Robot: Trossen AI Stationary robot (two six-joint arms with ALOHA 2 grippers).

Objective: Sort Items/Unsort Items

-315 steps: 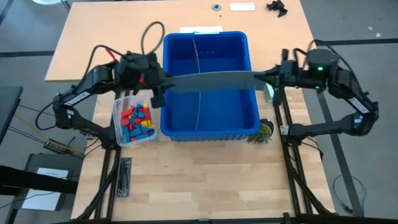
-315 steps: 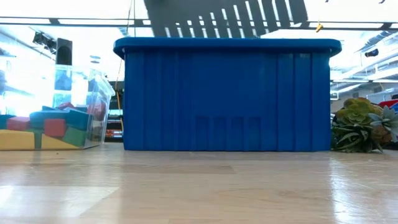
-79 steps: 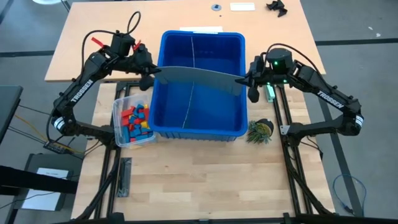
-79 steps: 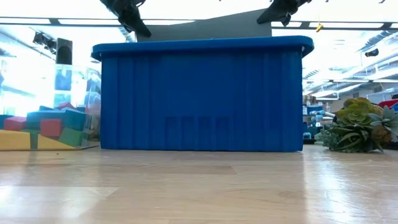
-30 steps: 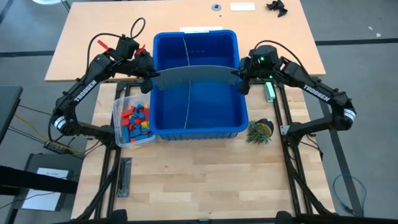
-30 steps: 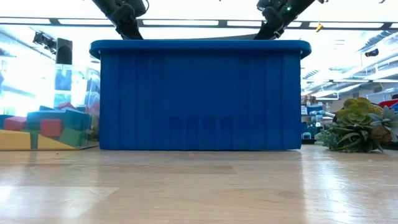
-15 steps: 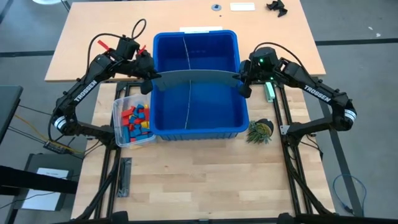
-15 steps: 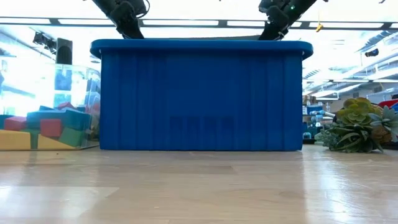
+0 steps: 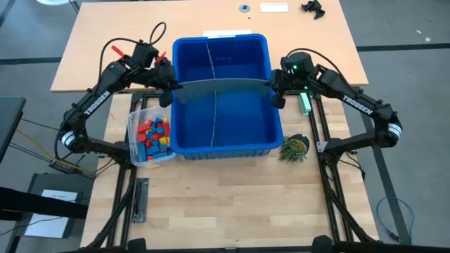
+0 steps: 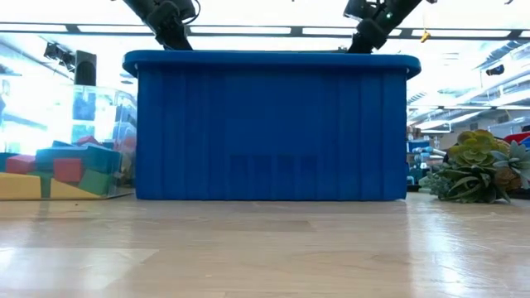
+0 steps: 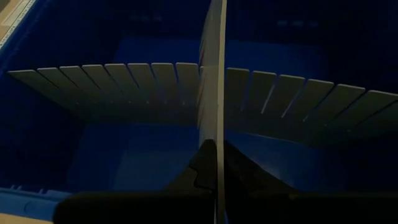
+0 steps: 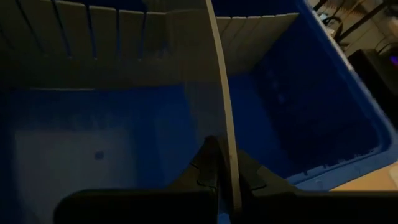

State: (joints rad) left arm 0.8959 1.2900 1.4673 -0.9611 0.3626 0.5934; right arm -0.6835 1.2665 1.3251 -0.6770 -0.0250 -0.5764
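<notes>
1. Both pairs of jaws are clamped on the same grey divider sheet [image 9: 219, 88]: the left gripper [image 9: 167, 92] pinches its left end, the right gripper [image 9: 275, 90] its right end.
2. Each wrist view shows that arm's own dark fingers [image 11: 198, 169] closed edge-on against the thin sheet, likewise on the right [image 12: 208, 163].
3. That sheet spans the blue bin [image 9: 222, 144] from side wall to side wall, bowed slightly, sitting down between the walls.
4. It crosses a second slotted divider [image 9: 211, 105] that runs the other way through the bin, from the far wall to the near wall.
5. Toy blocks [image 9: 155, 135], red, yellow, green and blue, lie heaped in a clear container [image 9: 133, 119] just beside the bin's left wall, on the table [image 9: 225, 204].
6. From table height, the blocks [image 10: 58, 170] show through the container's clear wall.
7. A small green plant [image 9: 294, 147] sits near the bin's near right corner.
</notes>
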